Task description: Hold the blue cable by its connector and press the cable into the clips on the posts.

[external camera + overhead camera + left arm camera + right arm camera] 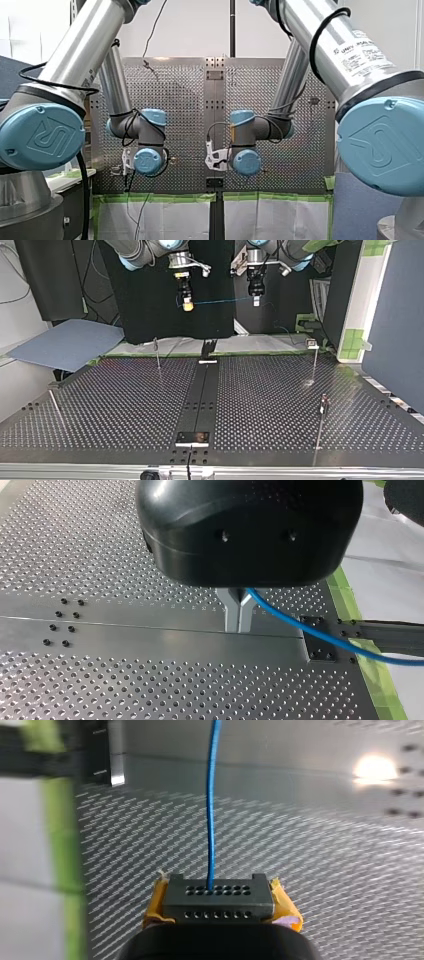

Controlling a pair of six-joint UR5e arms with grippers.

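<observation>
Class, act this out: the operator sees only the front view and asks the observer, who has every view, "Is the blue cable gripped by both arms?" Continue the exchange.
Observer: Yes. In the right wrist view, the yellow pads of my right gripper clamp the black connector, and the blue cable runs out of it.
Operator: And the other arm?
Observer: The metal fingers of my left gripper are shut on the cable further along.
Operator: Is it pressed in anywhere?
Observer: No. In the top view the cable hangs stretched between the grippers, touching none of the posts.
</observation>
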